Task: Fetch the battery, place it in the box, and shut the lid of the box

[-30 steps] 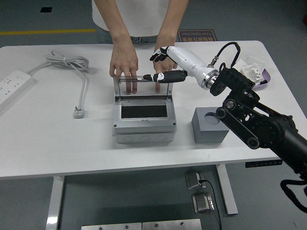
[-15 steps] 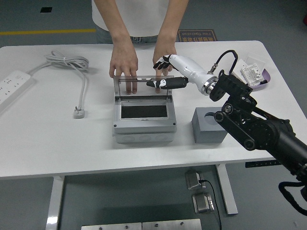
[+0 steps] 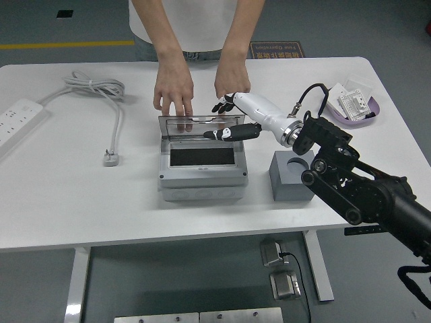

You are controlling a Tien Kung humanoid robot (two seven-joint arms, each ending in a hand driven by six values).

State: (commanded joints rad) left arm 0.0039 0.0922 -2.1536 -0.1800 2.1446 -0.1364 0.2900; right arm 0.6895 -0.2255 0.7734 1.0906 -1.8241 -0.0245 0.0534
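The right hand [image 3: 225, 120], fingers extended, presses on the half-lowered clear lid [image 3: 200, 124] of the box [image 3: 202, 176] mid-table (a person's hands [image 3: 174, 91] rest at its far edge). Hinged, stiff and likely slick, the lid is best pushed near its free edge.

Box [image 3: 202, 165] at table [image 3: 67, 195] centre, lid [image 3: 200, 126] raised along far edge. Block [image 3: 291, 176] just right of box. Tray [image 3: 357, 108] far right, behind block. Power strip [image 3: 17, 122] at left edge; cable [image 3: 101, 91] and plug [image 3: 110, 157] between strip and box.
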